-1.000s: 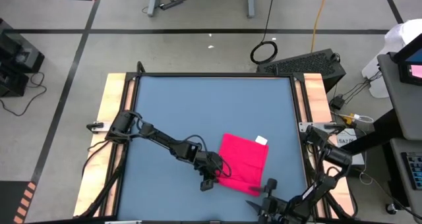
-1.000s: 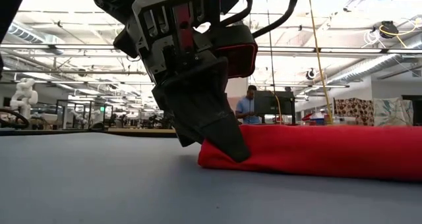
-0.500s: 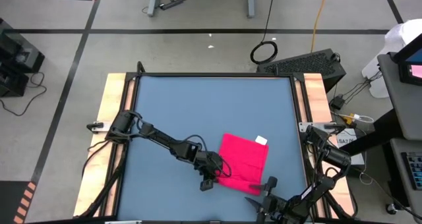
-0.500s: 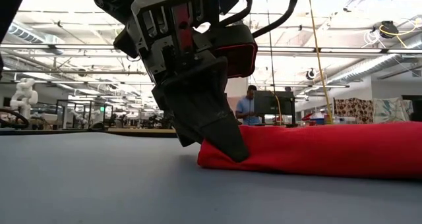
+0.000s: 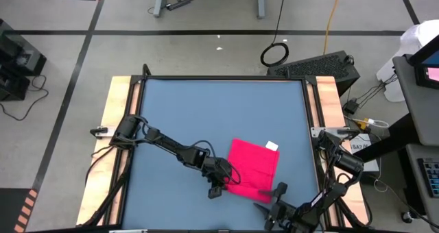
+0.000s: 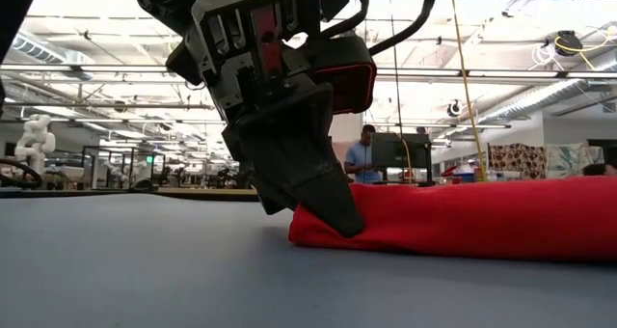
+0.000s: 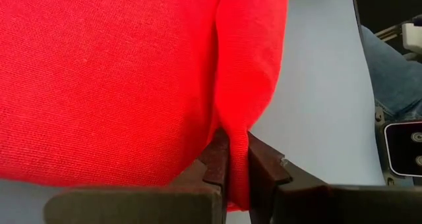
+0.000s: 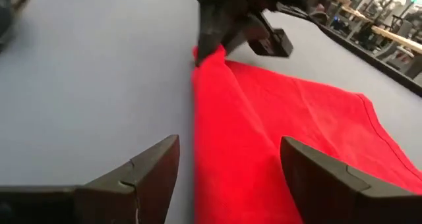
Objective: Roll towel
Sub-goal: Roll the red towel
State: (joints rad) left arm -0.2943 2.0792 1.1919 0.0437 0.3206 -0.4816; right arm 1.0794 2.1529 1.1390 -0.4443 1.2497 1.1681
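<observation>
At the towel's (image 5: 252, 169) left corner our left gripper (image 5: 221, 180) pinches the folded edge; right gripper (image 5: 274, 204) hovers wide open, empty, by the opposite corner.

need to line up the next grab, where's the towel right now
In the high view the towel lies on the blue table near its front edge, right of centre. The left gripper pinches its left corner; the open right gripper hovers at its front-right edge.
</observation>
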